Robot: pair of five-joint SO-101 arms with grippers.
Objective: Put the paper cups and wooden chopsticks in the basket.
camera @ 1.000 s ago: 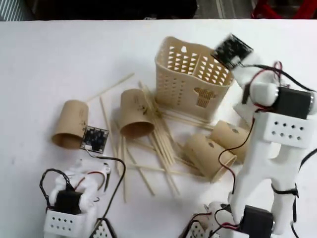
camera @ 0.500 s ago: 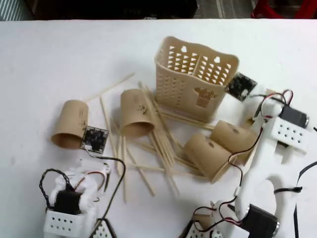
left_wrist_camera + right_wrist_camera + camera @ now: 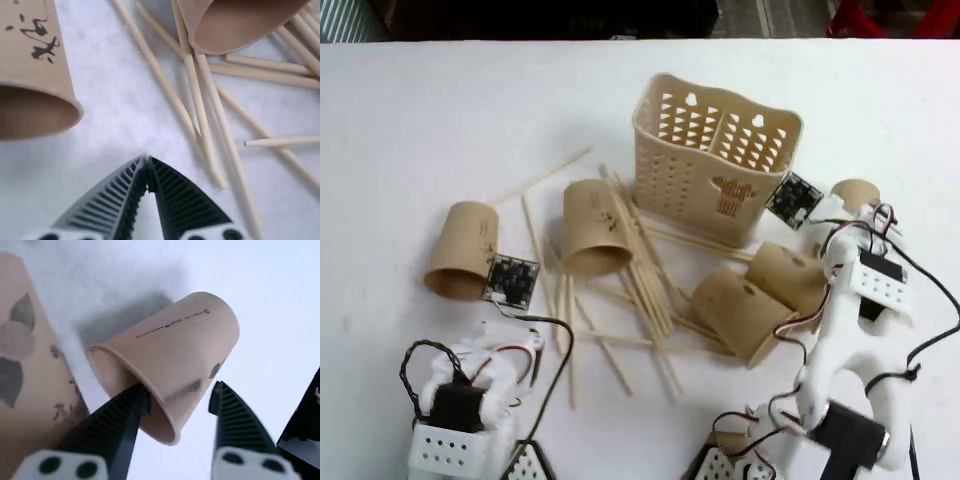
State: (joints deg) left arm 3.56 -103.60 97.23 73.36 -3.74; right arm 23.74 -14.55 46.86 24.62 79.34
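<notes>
One paper cup [image 3: 175, 340] lies on its side near the basket [image 3: 685, 175], its mouth end between your right gripper [image 3: 180, 390]'s spread jaws, so squeeze softly mid-wall because it looks light and crushable, while your left gripper [image 3: 147, 167] sits pinched together by the chopsticks [image 3: 200, 110].

The basket [image 3: 685, 185] is upright, wooden chopsticks [image 3: 642, 270] scattered just left of it, two paper cups [image 3: 740, 312] lying side by side near its front-right corner.
</notes>
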